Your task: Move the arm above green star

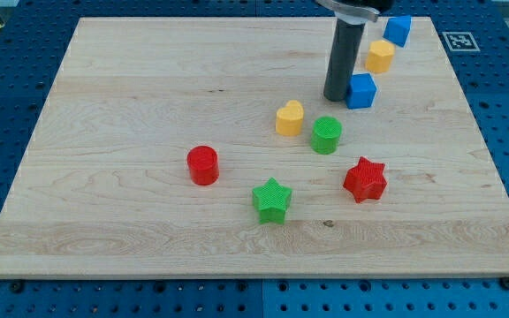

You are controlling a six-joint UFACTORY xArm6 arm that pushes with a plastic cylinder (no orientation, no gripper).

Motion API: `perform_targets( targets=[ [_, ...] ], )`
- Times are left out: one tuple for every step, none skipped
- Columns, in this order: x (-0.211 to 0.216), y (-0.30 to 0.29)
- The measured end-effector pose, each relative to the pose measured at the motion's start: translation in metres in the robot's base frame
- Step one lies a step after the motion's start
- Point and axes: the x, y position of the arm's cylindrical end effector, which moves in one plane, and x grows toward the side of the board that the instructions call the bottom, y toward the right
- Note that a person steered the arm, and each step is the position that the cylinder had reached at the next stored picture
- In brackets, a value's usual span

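The green star lies on the wooden board below the middle, towards the view's bottom. My tip is at the lower end of the dark rod, up and to the right of the star, well apart from it. The tip stands just left of a blue cube, touching or nearly touching it, and above the green cylinder.
A yellow heart lies left of the green cylinder. A red cylinder lies left of the star, a red star to its right. A yellow hexagonal block and another blue block lie near the view's top right.
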Motion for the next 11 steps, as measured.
perform_targets(
  targets=[
    [0.0, 0.0],
    [0.0, -0.026],
    [0.0, -0.093],
    [0.008, -0.133],
    [0.067, -0.133],
    [0.093, -0.133],
    [0.093, -0.133],
    [0.094, -0.126],
    [0.105, -0.085],
    [0.112, -0.036],
    [0.118, 0.014]
  ],
)
